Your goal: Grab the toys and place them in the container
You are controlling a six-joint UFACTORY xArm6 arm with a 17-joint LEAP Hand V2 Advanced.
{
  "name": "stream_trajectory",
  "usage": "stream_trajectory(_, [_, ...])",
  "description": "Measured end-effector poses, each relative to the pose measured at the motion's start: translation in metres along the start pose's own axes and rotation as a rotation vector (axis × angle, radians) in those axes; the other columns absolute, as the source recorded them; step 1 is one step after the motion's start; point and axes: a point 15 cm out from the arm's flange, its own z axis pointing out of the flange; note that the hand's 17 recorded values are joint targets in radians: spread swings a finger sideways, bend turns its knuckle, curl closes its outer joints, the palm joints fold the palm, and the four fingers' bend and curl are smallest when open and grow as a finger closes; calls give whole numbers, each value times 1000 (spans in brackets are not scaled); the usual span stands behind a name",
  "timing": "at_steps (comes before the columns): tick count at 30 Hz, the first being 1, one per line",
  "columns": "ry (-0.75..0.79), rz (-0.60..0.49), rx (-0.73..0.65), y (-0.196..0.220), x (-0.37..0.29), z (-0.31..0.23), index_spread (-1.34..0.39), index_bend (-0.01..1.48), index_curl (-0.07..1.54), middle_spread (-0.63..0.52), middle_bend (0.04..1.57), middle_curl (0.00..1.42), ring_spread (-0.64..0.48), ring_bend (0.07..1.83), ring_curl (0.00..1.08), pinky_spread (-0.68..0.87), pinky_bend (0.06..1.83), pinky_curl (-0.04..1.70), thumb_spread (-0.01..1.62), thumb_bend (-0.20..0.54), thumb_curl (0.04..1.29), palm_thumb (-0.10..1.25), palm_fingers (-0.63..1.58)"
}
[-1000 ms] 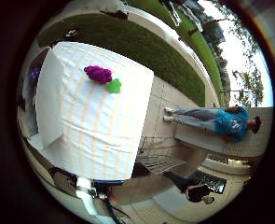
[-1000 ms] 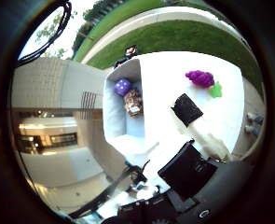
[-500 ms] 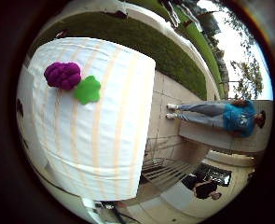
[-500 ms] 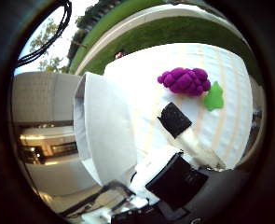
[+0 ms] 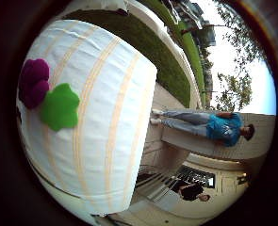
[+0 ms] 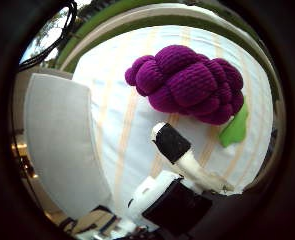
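A purple knitted grape-bunch toy [image 6: 187,83] with a green leaf [image 6: 234,128] lies on the white striped tablecloth [image 6: 117,100]. It fills much of the right thumb side palm view, close under the palm. One white finger with a black tip [image 6: 171,143] of my hand [image 6: 177,180] reaches straight towards the toy and stops just short of it. In the right little finger side palm view the purple toy [image 5: 33,82] and its green leaf [image 5: 59,106] lie at the cloth's edge of sight. The white container [image 6: 52,140] stands beside the toy; its inside is hidden.
The table's edge [image 5: 143,122] drops to a paved path with grass beyond. A person in a blue top [image 5: 209,124] stands on the paving away from the table. A building shows past the container.
The camera has come down closer to the table: the grape toy and leaf now look much larger in both views. The container's inside and the toys in it have gone out of sight.
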Motion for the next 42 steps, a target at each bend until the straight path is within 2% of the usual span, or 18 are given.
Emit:
stream_trajectory(4, [0, -28, -8, -4, -16, 5, -93, 173, 273, 46, 192, 347, 327, 439, 312, 451, 443, 204, 1169, -28, 308, 376, 369])
stream_trajectory(10, [7, -50, -12, -6, -25, 6, -80, 176, 271, 34, 204, 353, 348, 537, 322, 473, 442, 182, 1163, -25, 304, 382, 544])
stream_trajectory(11, [14, -56, -18, -5, -25, 8, -83, 181, 267, 26, 226, 356, 346, 599, 329, 484, 451, 168, 1161, -26, 303, 384, 675])
stream_trajectory(13, [21, -66, -31, -3, -26, 12, -88, 181, 267, 23, 230, 359, 347, 608, 330, 489, 458, 166, 1161, -26, 303, 384, 697])
stream_trajectory(16, [20, -60, -49, 2, -21, 16, -108, 184, 261, 6, 248, 363, 337, 682, 344, 514, 556, 172, 1159, -28, 303, 384, 932])
stream_trajectory(17, [16, -57, -65, 6, -20, 19, -133, 197, 263, -4, 309, 380, 325, 699, 347, 525, 597, 172, 1159, -27, 302, 384, 1094])
stream_trajectory(19, [11, -54, -93, 14, -18, 25, -176, 209, 282, -18, 349, 402, 299, 723, 371, 532, 700, 209, 1158, -24, 304, 391, 1197])
stream_trajectory(24, [6, -44, -125, 24, -11, 27, -256, 294, 322, -34, 473, 449, 246, 773, 404, 531, 778, 239, 1160, -11, 313, 429, 1366])
stream_trajectory(27, [2, -36, -143, 31, -7, 27, -311, 381, 357, -37, 624, 507, 199, 833, 436, 504, 857, 277, 1165, 15, 337, 510, 1494])
stream_trajectory(32, [-3, -38, -174, 40, -8, 20, -396, 389, 398, -88, 833, 615, 112, 1058, 524, 432, 1116, 382, 1127, 72, 399, 719, 1307])
stream_trajectory(33, [-5, -37, -179, 41, -9, 19, -427, 412, 414, -105, 887, 649, 82, 1111, 553, 409, 1191, 415, 1104, 95, 423, 800, 1254])
stream_trajectory(36, [-15, -29, -185, 45, -9, 13, -501, 483, 466, -136, 979, 720, 26, 1218, 615, 357, 1331, 484, 1063, 92, 461, 889, 1158])
stream_trajectory(42, [-57, 16, -102, 36, -8, -32, -618, 641, 622, -180, 1114, 846, -61, 1329, 713, 261, 1501, 594, 1053, 56, 529, 968, 1001])
